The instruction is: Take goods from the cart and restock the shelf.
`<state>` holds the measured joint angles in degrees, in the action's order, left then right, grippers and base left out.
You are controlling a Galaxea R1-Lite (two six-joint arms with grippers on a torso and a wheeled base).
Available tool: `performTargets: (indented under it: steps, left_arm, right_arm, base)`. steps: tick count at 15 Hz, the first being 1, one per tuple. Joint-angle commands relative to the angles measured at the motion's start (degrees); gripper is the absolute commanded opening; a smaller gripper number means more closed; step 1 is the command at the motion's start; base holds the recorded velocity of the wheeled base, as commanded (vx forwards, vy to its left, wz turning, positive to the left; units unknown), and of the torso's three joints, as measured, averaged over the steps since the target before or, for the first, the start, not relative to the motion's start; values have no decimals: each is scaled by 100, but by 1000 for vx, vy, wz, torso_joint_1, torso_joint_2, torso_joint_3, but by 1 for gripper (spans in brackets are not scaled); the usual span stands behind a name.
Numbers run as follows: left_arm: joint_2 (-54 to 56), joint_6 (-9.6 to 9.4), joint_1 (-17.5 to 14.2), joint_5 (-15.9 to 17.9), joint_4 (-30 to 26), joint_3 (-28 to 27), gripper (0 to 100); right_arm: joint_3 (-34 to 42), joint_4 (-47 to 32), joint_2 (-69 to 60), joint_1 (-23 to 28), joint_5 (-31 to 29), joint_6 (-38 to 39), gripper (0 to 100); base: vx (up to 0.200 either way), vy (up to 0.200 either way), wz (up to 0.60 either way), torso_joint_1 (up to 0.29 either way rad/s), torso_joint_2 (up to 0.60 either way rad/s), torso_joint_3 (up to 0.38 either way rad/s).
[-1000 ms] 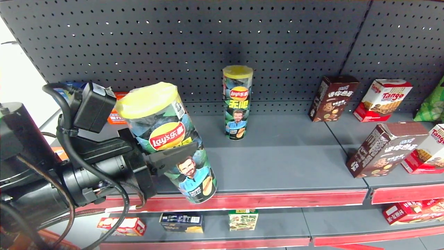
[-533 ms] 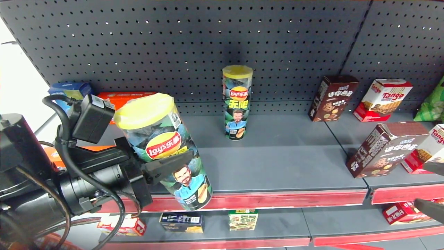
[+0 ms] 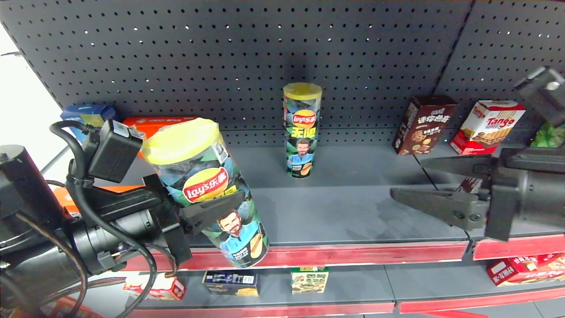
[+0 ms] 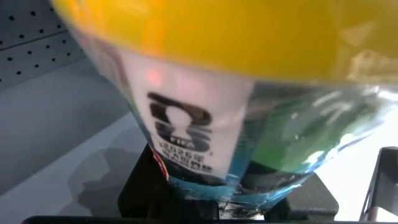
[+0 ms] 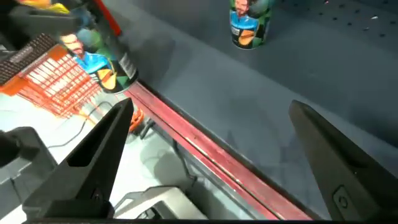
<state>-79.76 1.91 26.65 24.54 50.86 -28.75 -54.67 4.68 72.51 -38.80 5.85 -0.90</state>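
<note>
A tall chips can with a yellow lid is tilted in front of the grey shelf, near its red front edge at the left. My left gripper is shut on its middle. The can looms close in the left wrist view. A second, identical can stands upright at the back of the shelf. My right gripper hovers open over the shelf's right part, with nothing between its fingers. The right wrist view has this gripper above the shelf edge, the held can beyond it and the standing can farther off.
Brown cookie boxes and a red-white wafer box stand at the right; orange and blue boxes at the back left. Small boxes sit on the lower shelf. An orange cart basket is below. Pegboard backs the shelf.
My right gripper has come in from the right and risen in front of the shelf, covering the brown box there. The left gripper with the can sank slightly, then stayed almost still.
</note>
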Motion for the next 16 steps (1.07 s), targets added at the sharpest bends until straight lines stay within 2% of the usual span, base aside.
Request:
performTargets:
  steps: [1, 4, 6, 10, 12, 14, 16]
  left_arm:
    - [5, 2, -2, -2, 12, 1, 0]
    - [5, 2, -2, -2, 12, -8, 0]
    - [-4, 2, -11, -2, 12, -8, 0]
    - [5, 2, -11, -2, 12, 1, 0]
    - [5, 2, -11, -2, 12, -8, 0]
    - [5, 2, -11, -2, 12, 9, 0]
    - [-4, 2, -2, -2, 12, 18, 0]
  right_arm:
    - [-342, 209, 853, -31, -23, -6, 100]
    - [-685, 595, 1617, 180, -260, -24, 100]
    - [-1045, 1228, 2312, 382, -506, -50, 100]
    - [-1986, 1246, 3041, 734, -427, -59, 100]
    - [-2170, 1307, 3278, 901, -154, -226, 100]
    - [-2241, 1632, 3437, 1147, 672, -736, 100]
    - [-2311, 1738, 3542, 1279, 1340, -833, 100]
  base:
    - [0, 0, 0, 0, 0, 0]
    - [0, 0, 0, 0, 0, 0]
    - [0, 0, 0, 0, 0, 0]
    - [0, 0, 0, 0, 0, 0]
    - [0, 0, 0, 0, 0, 0]
    - [0, 0, 0, 0, 0, 0]
    - [0, 0, 0, 0, 0, 0]
